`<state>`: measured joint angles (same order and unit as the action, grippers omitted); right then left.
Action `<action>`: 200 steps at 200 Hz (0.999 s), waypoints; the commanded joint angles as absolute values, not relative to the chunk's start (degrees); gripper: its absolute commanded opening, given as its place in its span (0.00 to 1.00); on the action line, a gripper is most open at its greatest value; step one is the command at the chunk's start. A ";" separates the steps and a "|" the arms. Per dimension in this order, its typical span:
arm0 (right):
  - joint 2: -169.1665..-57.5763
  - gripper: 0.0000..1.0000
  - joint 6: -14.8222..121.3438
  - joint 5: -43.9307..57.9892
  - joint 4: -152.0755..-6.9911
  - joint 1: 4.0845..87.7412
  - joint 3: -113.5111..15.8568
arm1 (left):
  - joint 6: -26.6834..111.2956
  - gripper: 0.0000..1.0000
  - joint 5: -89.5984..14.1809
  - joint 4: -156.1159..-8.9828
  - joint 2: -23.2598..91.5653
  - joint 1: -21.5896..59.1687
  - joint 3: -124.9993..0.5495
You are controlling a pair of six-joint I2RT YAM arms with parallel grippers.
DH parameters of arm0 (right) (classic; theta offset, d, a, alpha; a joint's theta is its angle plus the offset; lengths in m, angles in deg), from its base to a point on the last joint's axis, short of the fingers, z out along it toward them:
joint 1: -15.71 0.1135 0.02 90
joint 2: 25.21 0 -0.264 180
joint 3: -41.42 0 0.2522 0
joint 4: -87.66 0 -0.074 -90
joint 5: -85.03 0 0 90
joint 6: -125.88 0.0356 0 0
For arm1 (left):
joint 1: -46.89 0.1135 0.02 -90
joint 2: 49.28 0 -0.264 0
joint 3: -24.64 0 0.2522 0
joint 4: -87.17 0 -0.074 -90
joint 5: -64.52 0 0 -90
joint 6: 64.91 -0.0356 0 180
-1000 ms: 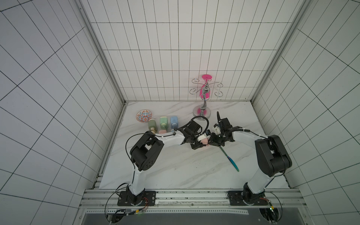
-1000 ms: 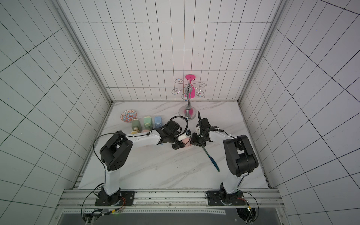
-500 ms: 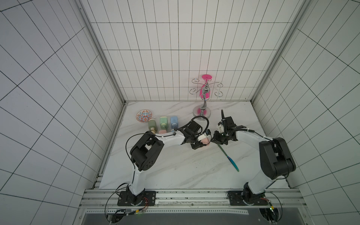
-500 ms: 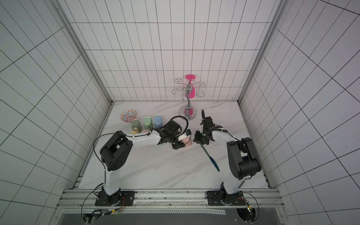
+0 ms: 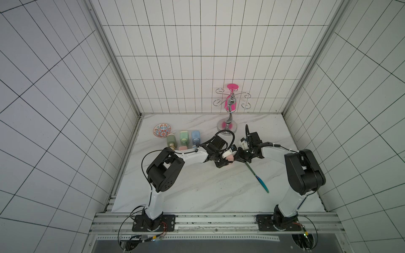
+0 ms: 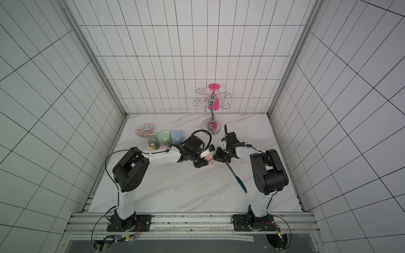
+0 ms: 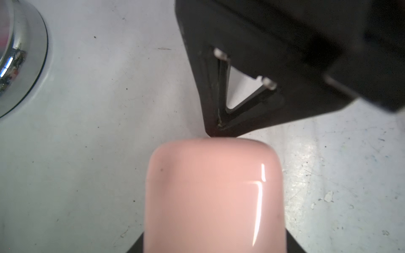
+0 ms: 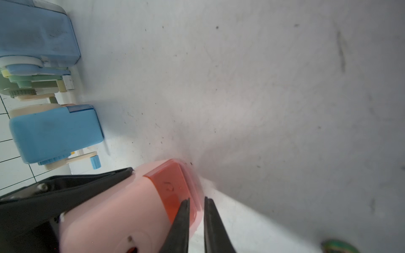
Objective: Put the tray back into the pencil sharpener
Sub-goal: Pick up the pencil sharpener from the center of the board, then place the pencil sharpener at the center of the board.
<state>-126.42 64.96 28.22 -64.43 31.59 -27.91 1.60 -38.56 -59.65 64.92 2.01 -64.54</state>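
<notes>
Near the middle of the worktop [image 5: 197,192], the left gripper [image 5: 226,159] holds the pink pencil sharpener [image 5: 229,158], with its jaws closed on the two sides. The orange tray [image 8: 173,186] sits in the end of the sharpener that faces the right gripper [image 8: 196,199]. Those jaws are almost closed, with only a thin slit between them. Their tips are right at the tray's outer edge, and nothing shows in the slit. I cannot tell if the tray is pushed all the way in.

A blue-green stick [image 5: 258,178] lies just beside the right gripper and points toward the front right corner. Behind the left arm, a row of other sharpeners [image 5: 184,138] stands near a painted dish [image 5: 162,130]. A shiny stand [image 5: 228,127] is by the back wall. Toward the front edge, the marble is wide and bare.
</notes>
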 commanded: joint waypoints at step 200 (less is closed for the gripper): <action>-95.94 0.14 71.42 11.91 -58.41 24.85 -18.54 | 67.59 0.00 -14.84 -37.28 62.64 1.37 -78.15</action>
